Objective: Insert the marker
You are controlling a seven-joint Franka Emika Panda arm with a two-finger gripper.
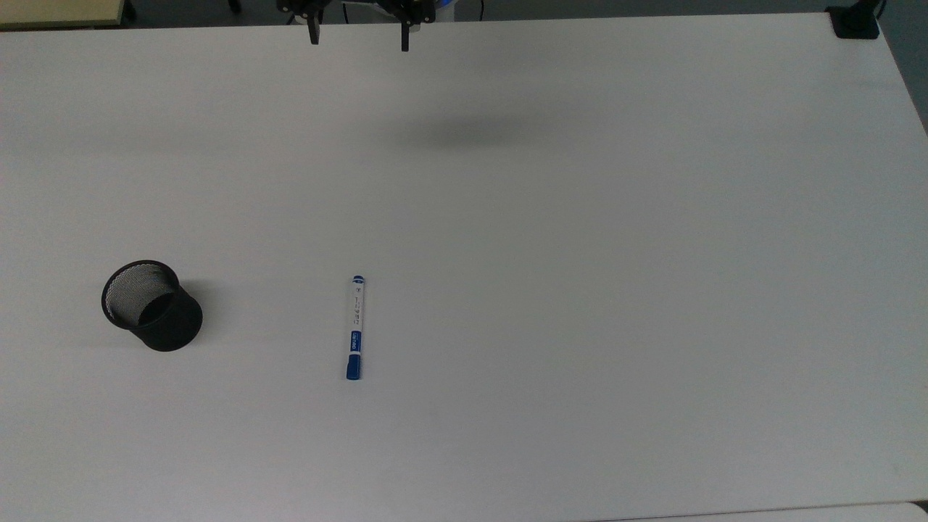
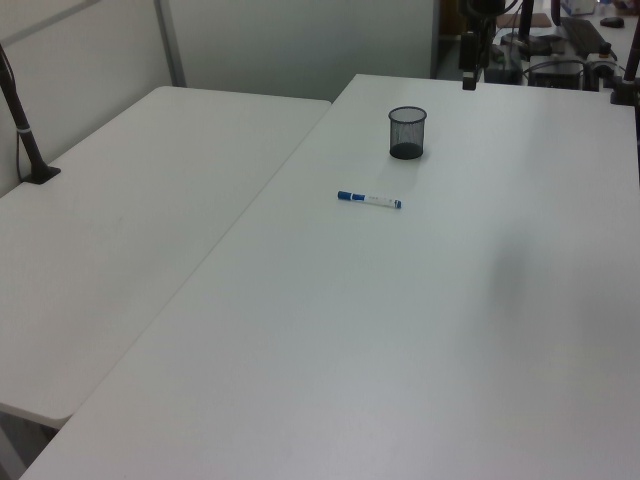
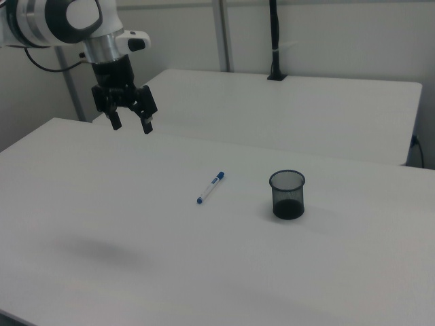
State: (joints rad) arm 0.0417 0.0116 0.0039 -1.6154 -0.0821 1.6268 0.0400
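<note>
Two things matter on the white table [image 1: 580,290]. Going left to right in the top view: the black mesh cup [image 1: 151,305] stands upright, mouth open, and the marker [image 1: 354,327] lies flat well to its right, apart from it. My claw [image 3: 131,124] hangs high near the far edge, fingers spread wide, holding nothing. I judge the best approach is to descend over the barrel's middle, fingers straddling it crosswise. Nothing blocks the way.
</note>
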